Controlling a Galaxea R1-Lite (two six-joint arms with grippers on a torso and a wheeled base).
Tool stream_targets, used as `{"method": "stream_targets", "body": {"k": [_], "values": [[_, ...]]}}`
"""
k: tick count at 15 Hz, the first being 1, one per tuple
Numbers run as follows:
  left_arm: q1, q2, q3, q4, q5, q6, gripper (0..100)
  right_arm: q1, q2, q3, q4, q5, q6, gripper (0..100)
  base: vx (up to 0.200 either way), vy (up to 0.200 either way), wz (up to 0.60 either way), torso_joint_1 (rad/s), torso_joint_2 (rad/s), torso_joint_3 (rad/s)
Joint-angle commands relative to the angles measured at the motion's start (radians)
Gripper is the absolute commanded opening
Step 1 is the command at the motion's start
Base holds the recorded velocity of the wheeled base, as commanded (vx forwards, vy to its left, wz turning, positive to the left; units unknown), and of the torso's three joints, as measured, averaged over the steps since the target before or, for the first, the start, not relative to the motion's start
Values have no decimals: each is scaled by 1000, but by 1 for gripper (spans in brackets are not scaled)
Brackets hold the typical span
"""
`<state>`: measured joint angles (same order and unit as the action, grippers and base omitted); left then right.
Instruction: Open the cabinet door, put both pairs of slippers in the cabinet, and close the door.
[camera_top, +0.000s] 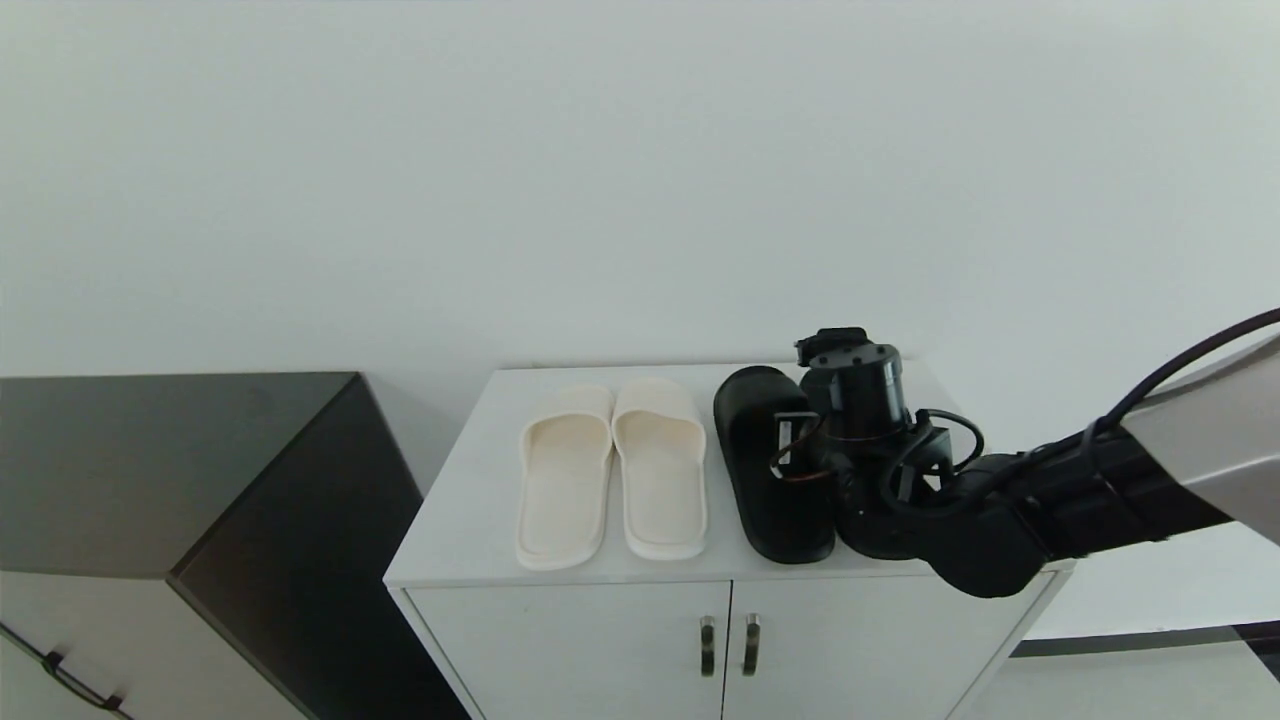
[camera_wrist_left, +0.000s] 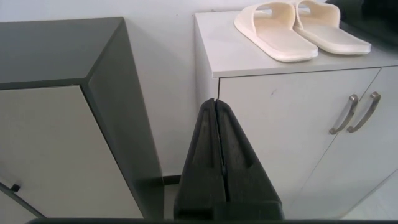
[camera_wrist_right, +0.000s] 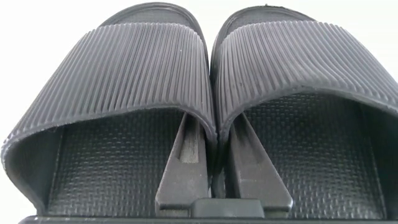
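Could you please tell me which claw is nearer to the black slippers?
Right. The right claw is at the black slippers, one finger inside each, clamping their inner walls. The left claw is shut, low off the left front corner of the cabinet, clear of them.

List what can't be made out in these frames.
- Cabinet interior: head and left wrist views, shut doors hide it.
- One of the black slippers: head view, right arm covers it.
- Right gripper tips: right wrist view, under the slipper straps.
- Cabinet's base: head view, cut off by the bottom edge.
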<state>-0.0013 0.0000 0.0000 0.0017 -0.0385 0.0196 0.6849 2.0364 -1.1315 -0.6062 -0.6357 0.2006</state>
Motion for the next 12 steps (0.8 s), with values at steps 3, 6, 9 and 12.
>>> {"method": "stream_targets", "body": {"k": [3, 6, 9, 12], "values": [[0, 2, 0, 0, 0, 2, 0, 38, -312, 206, 6, 189, -29, 0, 0, 0, 0, 0, 0, 0], [0, 2, 0, 0, 0, 2, 0, 64, -545, 429, 72, 389, -37, 0, 0, 0, 0, 0, 0, 0], [0, 2, 0, 0, -1, 2, 0, 110, -731, 561, 169, 541, -40, 0, 0, 0, 0, 0, 0, 0], [0, 2, 0, 0, -1, 0, 0, 119, -808, 572, 276, 640, -83, 0, 0, 0, 0, 0, 0, 0]]}}
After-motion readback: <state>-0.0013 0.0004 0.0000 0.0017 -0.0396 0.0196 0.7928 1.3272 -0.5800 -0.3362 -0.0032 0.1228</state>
